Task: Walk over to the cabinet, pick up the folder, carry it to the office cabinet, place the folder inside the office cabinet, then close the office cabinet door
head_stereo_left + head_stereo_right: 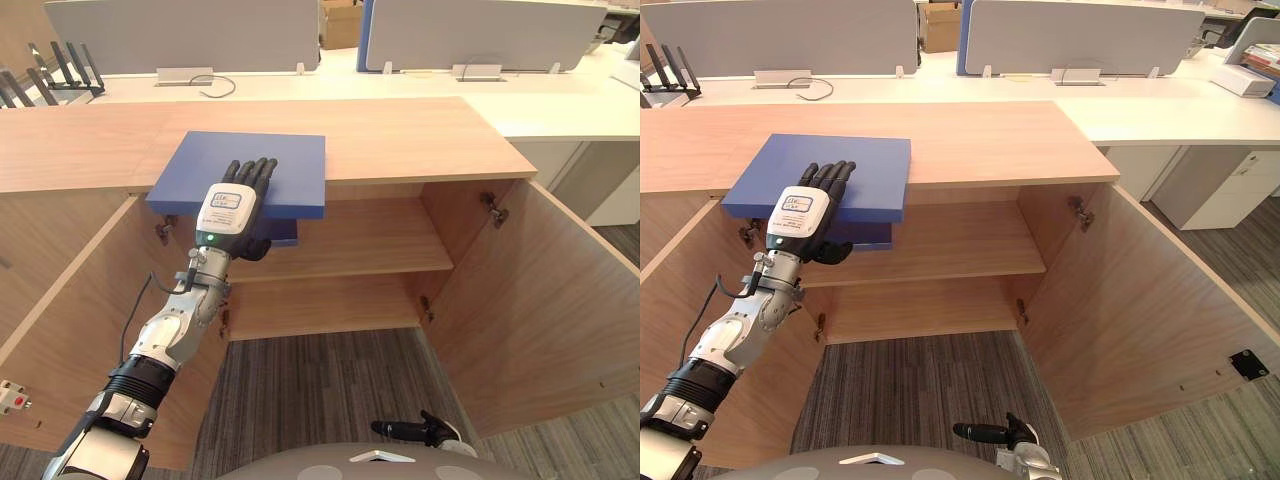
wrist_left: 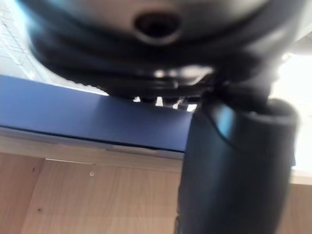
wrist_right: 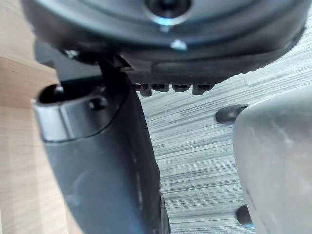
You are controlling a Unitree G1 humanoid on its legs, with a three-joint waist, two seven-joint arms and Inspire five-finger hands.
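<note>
One hand works here: our left hand [image 1: 232, 205], left of centre, pinches the blue folder [image 1: 290, 160] between flat fingers and a thumb under the edge that overhangs the cabinet top [image 1: 420, 135], so we would firm that pinch and lift level, while our right hand [image 1: 410, 430] hangs slack at the bottom edge.

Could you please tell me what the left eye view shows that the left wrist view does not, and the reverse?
Left eye view: the whole wooden cabinet, its open doors and shelf, white desks behind, fingers of the left hand flat on top of the blue folder, and the right hand low over the carpet. Left wrist view: from close below, the folder's front edge above the cabinet top's edge, with the thumb rising before it. Both: the blue folder and the left hand holding it.
</note>
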